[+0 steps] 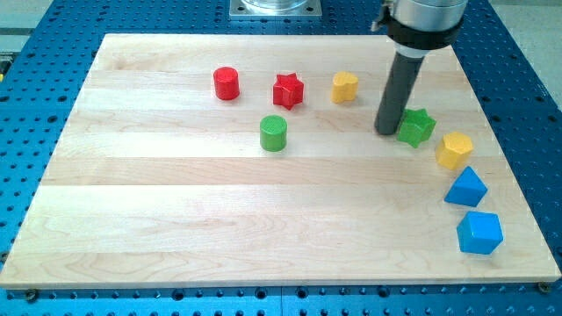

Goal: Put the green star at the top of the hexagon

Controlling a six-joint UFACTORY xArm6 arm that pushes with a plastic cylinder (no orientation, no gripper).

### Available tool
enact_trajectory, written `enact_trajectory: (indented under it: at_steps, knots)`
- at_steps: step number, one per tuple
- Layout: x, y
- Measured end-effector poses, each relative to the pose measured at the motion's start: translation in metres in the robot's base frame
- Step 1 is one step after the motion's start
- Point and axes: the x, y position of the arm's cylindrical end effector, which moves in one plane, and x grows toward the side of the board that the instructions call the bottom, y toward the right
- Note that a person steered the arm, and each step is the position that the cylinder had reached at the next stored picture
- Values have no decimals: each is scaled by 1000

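Observation:
The green star (417, 127) lies at the board's right side, up and to the left of the yellow hexagon (454, 150), with a small gap between them. My tip (386, 132) rests on the board touching the star's left side. The dark rod rises from there to the view's top.
A green cylinder (273, 132) stands near the board's middle. A red cylinder (226, 82), a red star (288, 89) and a yellow heart-shaped block (344, 87) line the upper part. A blue triangular block (464, 187) and a blue cube (479, 232) sit below the hexagon.

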Motion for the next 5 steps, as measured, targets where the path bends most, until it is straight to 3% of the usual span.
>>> enact_trajectory:
  at_steps: [1,3,5]
  knots:
    - [27,-9]
    - [-9,68]
    - [-73,-2]
